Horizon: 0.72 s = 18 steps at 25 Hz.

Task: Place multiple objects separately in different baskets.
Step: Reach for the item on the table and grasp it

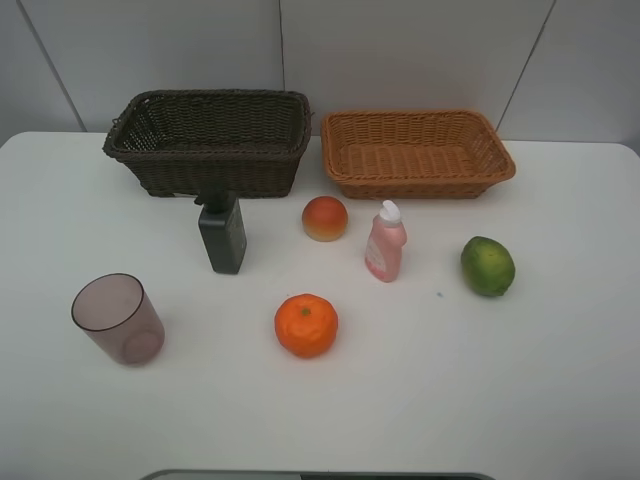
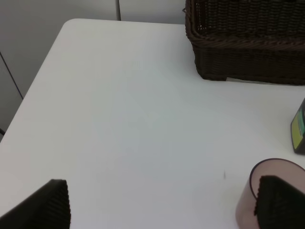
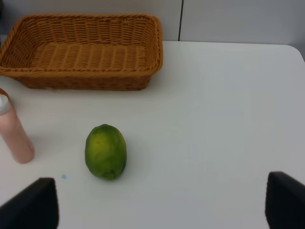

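The dark brown basket stands at the back left and the orange-tan basket at the back right, both empty. In front stand the dark bottle, the peach-like fruit, the pink bottle, the lime, the orange and the purple cup. Neither arm shows in the high view. My left gripper is open above the table, left of the cup. My right gripper is open, with the lime ahead of it.
The white table ends at a grey wall behind the baskets. In the left wrist view the table's left edge runs close by. The pink bottle stands left of the lime in the right wrist view.
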Each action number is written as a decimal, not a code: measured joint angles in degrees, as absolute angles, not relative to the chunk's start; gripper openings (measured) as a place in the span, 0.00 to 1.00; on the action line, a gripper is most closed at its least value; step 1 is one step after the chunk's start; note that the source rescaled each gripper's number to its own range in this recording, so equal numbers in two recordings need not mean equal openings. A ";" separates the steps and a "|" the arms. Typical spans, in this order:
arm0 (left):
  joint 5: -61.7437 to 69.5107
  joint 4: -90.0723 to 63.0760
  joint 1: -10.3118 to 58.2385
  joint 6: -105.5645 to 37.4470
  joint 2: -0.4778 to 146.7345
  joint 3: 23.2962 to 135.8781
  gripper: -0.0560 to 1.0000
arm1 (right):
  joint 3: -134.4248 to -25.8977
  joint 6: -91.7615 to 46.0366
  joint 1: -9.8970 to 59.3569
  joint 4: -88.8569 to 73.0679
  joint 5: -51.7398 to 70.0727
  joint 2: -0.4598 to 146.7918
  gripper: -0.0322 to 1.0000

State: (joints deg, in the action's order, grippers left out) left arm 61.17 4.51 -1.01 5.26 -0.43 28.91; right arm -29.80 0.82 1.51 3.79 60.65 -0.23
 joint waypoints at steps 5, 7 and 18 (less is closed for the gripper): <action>61.17 4.51 -1.01 5.26 -0.43 28.91 1.00 | -29.80 0.82 1.51 3.79 60.65 -0.23 0.86; 61.17 4.51 -1.01 5.26 -0.43 28.91 1.00 | -29.80 0.82 1.51 3.79 60.65 -0.23 0.86; 61.17 4.51 -1.01 5.26 -0.43 28.91 1.00 | -29.80 0.82 1.51 3.79 60.65 -0.23 0.86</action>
